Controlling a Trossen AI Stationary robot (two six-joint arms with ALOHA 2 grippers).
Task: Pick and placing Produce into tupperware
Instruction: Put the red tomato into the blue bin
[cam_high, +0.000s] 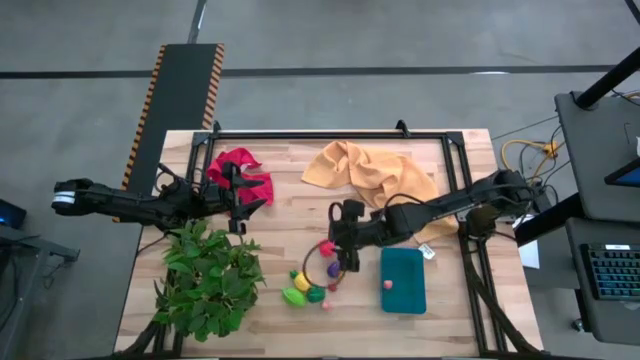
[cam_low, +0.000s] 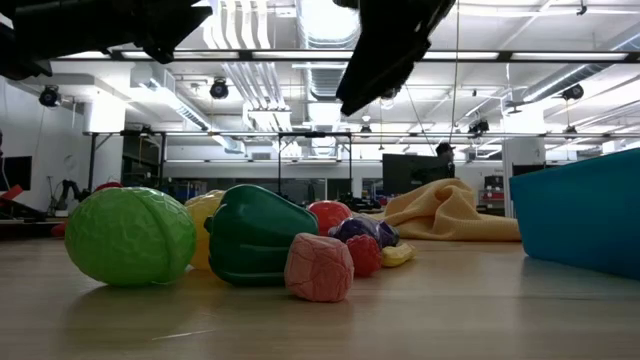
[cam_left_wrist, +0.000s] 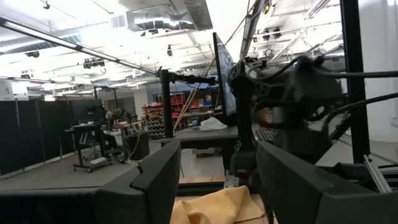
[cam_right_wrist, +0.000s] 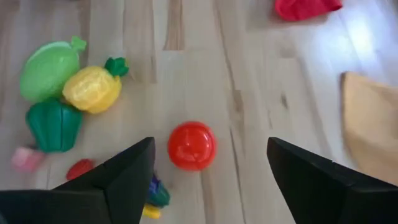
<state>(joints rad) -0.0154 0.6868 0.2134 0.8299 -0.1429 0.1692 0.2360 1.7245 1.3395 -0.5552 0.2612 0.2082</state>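
Observation:
The produce lies in a loose cluster (cam_high: 310, 280) on the wooden table: a lime green piece (cam_right_wrist: 50, 68), a yellow one (cam_right_wrist: 93, 90), a dark green pepper (cam_right_wrist: 53, 124), a pink piece (cam_low: 318, 267) and a red ball (cam_right_wrist: 191, 145). The teal tupperware (cam_high: 403, 280) stands right of the cluster with a small reddish piece (cam_high: 387, 285) inside. My right gripper (cam_right_wrist: 210, 142) hangs open above the red ball, slanting down, with nothing between its fingers. My left gripper (cam_left_wrist: 217, 149) waits open by the red cloth (cam_high: 240, 175), clear of the table.
A big leafy green plant (cam_high: 205, 280) fills the near left of the table. A yellow cloth (cam_high: 370, 170) lies crumpled at the far middle, behind the right arm. A black frame rail (cam_high: 330, 133) runs along the far edge.

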